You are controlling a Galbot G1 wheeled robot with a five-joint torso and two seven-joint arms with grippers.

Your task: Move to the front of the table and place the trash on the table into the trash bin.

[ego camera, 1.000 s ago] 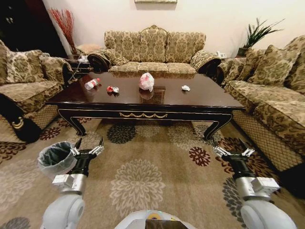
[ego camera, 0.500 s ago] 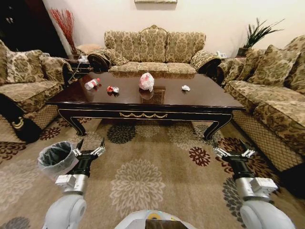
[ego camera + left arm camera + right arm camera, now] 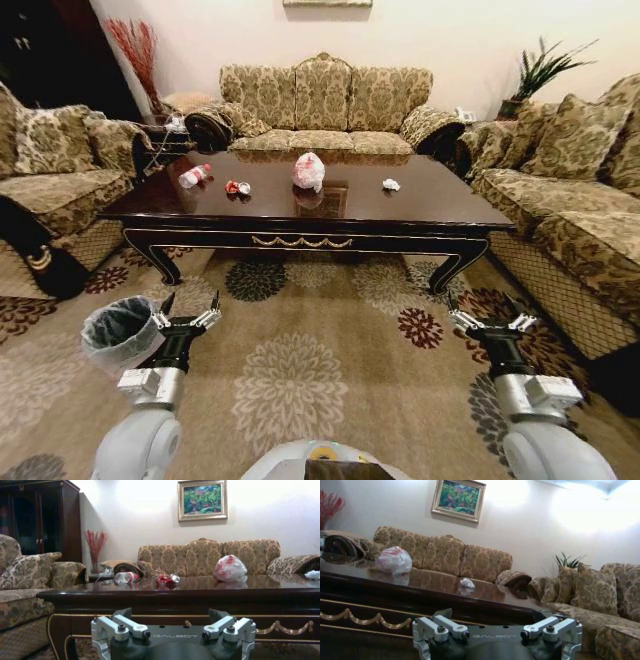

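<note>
Ahead of me the dark tabletop [image 3: 420, 205]; trash bin [image 3: 118, 332] on the carpet just beside my left pincer [image 3: 187, 312]; on the tabletop: pink-white bag [image 3: 308, 171], bottle [image 3: 193, 176], can [image 3: 237, 187], paper wad [image 3: 390, 184]; left and right pincer [image 3: 491, 321] both spread wide, empty, low over carpet.

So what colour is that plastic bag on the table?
Pink and white; the plastic bag shows best in the left wrist view.

My head view bends at its edges; glare washes the upper wall, and the glossy table [image 3: 420, 205] mirrors light.
</note>
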